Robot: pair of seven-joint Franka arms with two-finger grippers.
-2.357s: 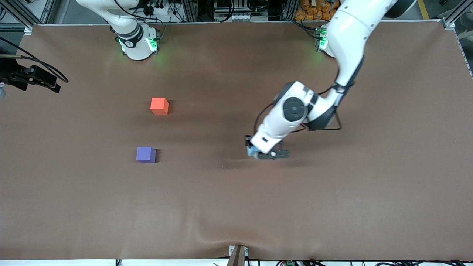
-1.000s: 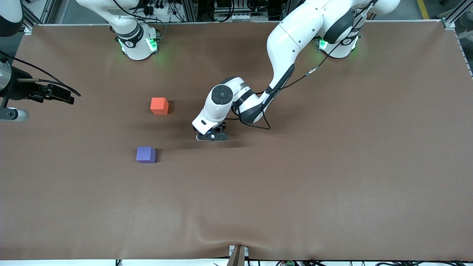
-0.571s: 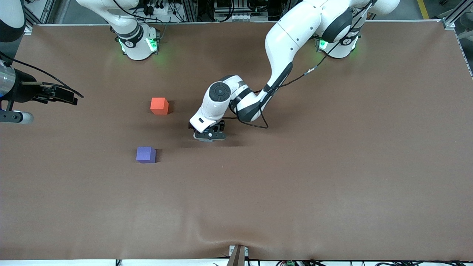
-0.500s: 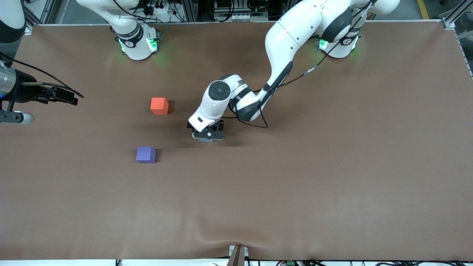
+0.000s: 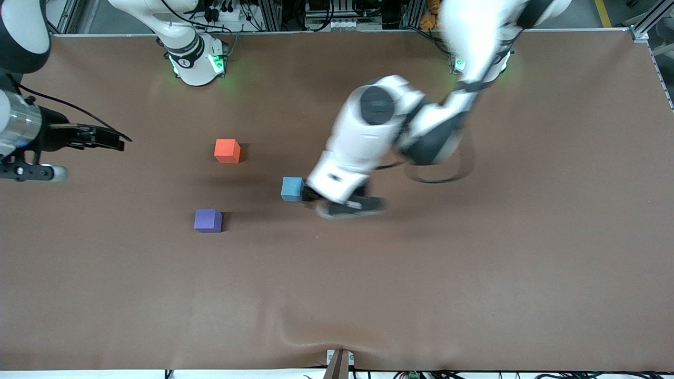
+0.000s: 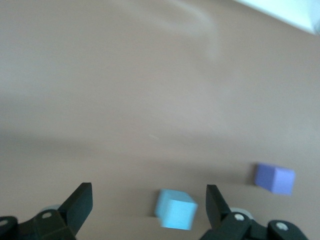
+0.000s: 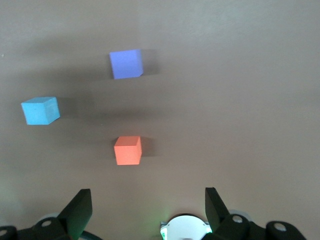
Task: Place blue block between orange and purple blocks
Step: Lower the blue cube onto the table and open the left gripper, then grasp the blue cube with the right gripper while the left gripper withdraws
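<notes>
Black fingers of the left gripper [image 6: 149, 207] are spread and empty — the small sky-blue matte cube [image 5: 291, 189] sits on the brown table [image 5: 474, 273] well below it, toward the right arm's end. The bright orange-red cube [image 5: 227, 150] and violet-purple cube [image 5: 208, 220] lie further that way — blue is outside their gap. The right gripper [image 7: 145, 210] is moving, spread, high above the table.
</notes>
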